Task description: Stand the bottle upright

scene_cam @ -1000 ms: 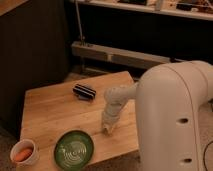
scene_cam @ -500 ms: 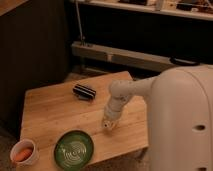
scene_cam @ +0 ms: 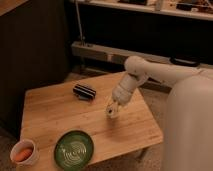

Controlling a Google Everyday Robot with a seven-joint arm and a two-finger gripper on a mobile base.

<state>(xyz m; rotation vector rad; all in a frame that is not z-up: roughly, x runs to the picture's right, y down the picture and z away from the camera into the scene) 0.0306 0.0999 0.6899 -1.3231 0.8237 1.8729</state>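
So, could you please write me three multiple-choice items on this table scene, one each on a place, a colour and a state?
1. Where is the pincer?
A. over the table's right-centre
B. above the bowl
C. beside the black cylinder

2. What colour is the plate?
A. red
B. green
C. blue

3. What does the white bowl hold?
A. nothing
B. water
C. something orange

Answers: 1 A, the pincer hangs low over the wooden table, right of the black cylinder and apart from it, with the whitish bottle at its tip. 2 B, the plate near the front edge is green with pale lines. 3 C, an orange item lies inside the bowl.
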